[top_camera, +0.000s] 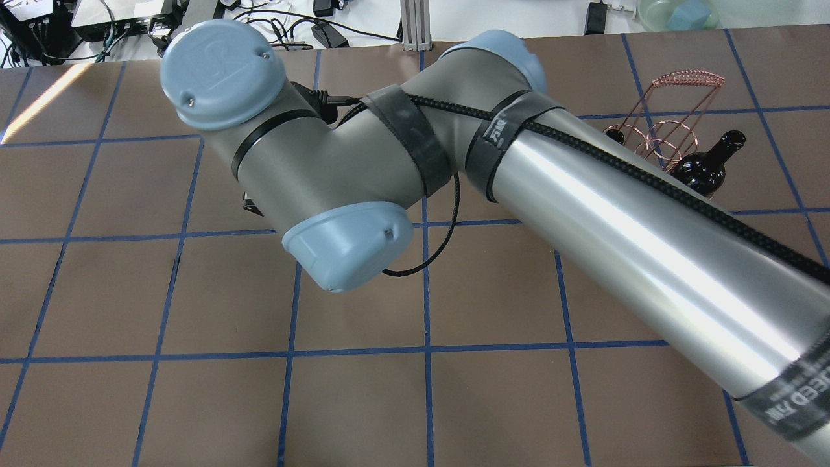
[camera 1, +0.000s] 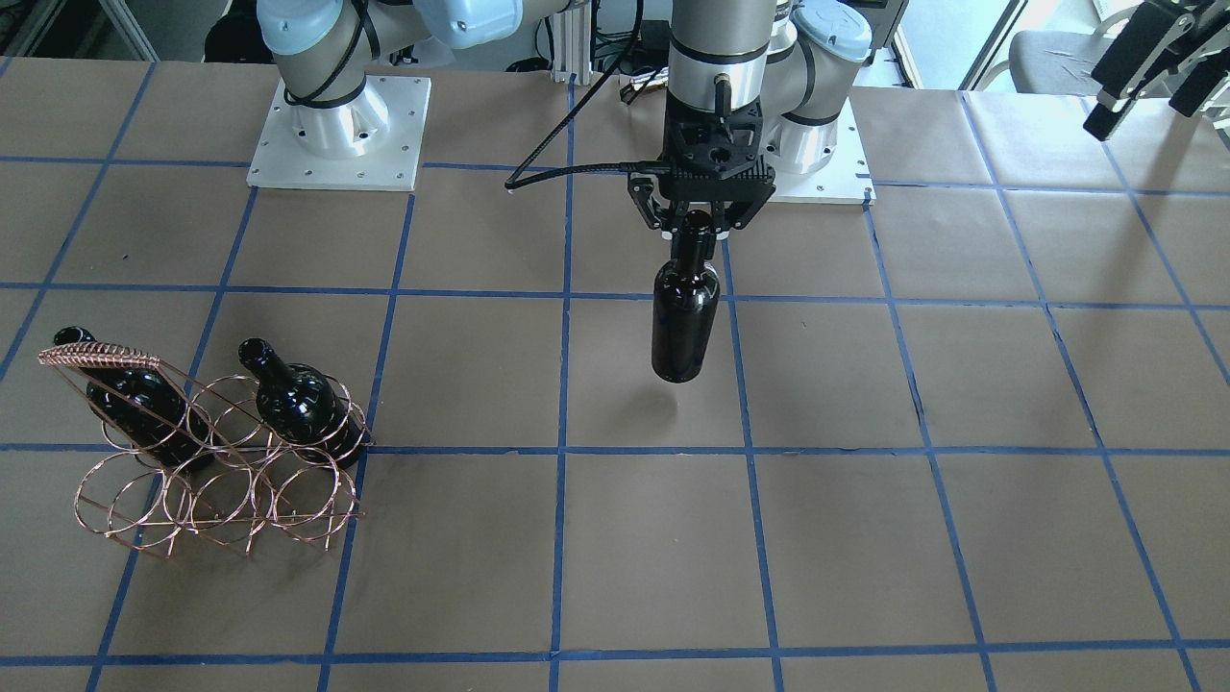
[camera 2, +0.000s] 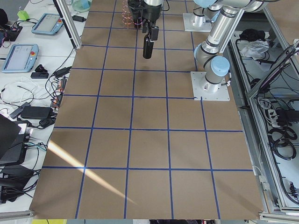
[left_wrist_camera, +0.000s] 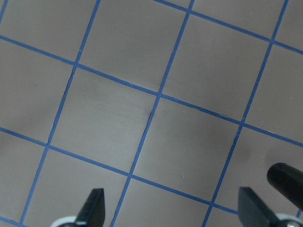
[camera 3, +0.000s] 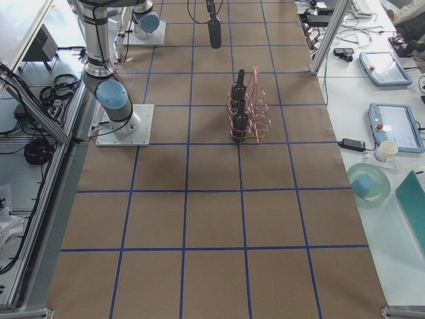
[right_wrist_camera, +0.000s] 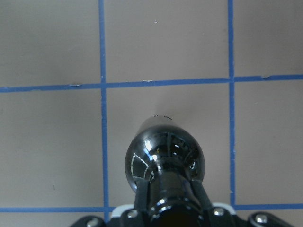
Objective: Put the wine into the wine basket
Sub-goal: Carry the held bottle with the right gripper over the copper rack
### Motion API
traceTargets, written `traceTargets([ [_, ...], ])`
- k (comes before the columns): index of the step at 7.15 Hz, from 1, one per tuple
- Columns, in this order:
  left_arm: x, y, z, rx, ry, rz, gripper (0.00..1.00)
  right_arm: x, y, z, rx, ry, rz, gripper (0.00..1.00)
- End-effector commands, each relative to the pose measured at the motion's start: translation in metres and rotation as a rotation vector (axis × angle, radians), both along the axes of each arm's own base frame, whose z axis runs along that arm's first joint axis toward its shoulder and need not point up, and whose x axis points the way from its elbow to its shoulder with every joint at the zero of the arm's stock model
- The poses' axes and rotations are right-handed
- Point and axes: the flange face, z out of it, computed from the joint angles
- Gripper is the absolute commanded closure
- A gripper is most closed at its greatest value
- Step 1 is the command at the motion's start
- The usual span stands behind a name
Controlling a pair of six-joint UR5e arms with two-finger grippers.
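My right gripper is shut on the neck of a glossy near-black wine bottle, which hangs upright above the middle of the table, clear of the surface. The right wrist view looks down its shoulders. The copper wire wine basket stands far to the view's left, with two look-alike bottles slanted in its upper rings. My left gripper is raised high at the view's right, open and empty, and its fingertips show over bare table.
Brown paper with a blue tape grid covers the table. The two white arm base plates stand at the robot's side. My right arm's large links hide much of the overhead view. A dark rounded shape sits at the left wrist view's edge.
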Motion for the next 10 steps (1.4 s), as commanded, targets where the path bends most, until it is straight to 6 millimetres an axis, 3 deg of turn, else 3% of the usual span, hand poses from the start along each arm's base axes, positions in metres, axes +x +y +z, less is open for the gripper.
traceTargets([
  [1, 0.0, 0.0, 0.0, -0.001, 0.001, 0.0, 0.0, -0.081, -0.033, 0.035, 0.026, 0.045, 0.03, 0.99],
  [3, 0.0, 0.0, -0.001, 0.0, 0.002, 0.0, 0.0, -0.163, -0.049, 0.068, 0.058, 0.08, 0.063, 1.0],
  [5, 0.0, 0.0, -0.001, 0.0, 0.002, 0.0, 0.0, -0.259, -0.037, 0.115, 0.085, 0.125, 0.081, 1.0],
  [6, 0.0, -0.001, -0.001, 0.002, 0.003, 0.0, 0.0, -0.3, -0.03, 0.127, 0.117, 0.123, 0.09, 1.0],
  [8, 0.0, 0.0, -0.001, 0.0, 0.002, 0.0, 0.0, -0.333, -0.028, 0.14, 0.103, 0.147, 0.196, 1.0],
  [9, 0.0, -0.001, -0.001, 0.002, 0.003, -0.002, 0.0, -0.36, -0.037, 0.137, 0.111, 0.154, 0.232, 1.0],
  [10, 0.0, 0.0, -0.001, 0.0, 0.002, 0.0, 0.0, -0.405, -0.046, 0.133, 0.119, 0.132, 0.221, 1.0],
])
